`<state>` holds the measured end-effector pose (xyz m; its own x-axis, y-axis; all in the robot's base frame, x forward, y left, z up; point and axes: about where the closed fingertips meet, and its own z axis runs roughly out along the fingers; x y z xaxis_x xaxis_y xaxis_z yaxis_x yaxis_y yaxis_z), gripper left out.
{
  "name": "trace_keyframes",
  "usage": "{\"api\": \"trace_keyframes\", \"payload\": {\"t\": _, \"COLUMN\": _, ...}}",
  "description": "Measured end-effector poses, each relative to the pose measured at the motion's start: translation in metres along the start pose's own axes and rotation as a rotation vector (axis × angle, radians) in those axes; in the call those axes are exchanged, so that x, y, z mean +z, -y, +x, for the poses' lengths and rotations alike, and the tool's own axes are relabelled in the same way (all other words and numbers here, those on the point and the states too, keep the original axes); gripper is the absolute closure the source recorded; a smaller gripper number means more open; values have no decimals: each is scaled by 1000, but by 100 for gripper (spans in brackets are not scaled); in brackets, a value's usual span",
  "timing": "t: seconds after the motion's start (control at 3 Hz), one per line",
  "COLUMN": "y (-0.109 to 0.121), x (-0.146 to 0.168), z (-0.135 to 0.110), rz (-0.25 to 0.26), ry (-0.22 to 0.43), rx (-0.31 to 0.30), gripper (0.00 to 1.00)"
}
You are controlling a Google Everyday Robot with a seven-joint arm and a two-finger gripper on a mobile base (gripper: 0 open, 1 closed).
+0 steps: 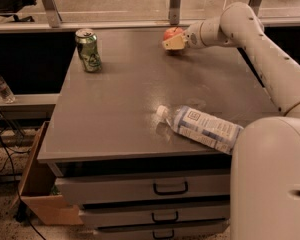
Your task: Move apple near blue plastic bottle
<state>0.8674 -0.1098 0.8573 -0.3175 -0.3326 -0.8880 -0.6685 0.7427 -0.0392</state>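
Camera view: gripper (pixel 174 42) at apple (pixel 170 32), upper centre; grip state cannot tell. Step: grasp. Next: carry to bottle (pixel 205 128), lower right.

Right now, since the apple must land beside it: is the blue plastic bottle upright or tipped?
Tipped: the blue plastic bottle lies on its side, cap pointing left. The tool is at the apple.

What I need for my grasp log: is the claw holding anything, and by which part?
Cannot be told. The claw sits at the near side of the apple at the far edge of the table, but no grip shows.
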Motion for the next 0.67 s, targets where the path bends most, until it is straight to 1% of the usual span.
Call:
{"api": "trace_keyframes", "payload": {"t": 0.33, "y": -13, "x": -8, "z": -6, "rz": -29, "ry": -6, "rx": -20, "gripper": 86}}
{"api": "trace_keyframes", "payload": {"t": 0.67, "y": -31, "x": -26, "z": -9, "rz": -74, "ry": -21, "rx": -52, "gripper": 100}}
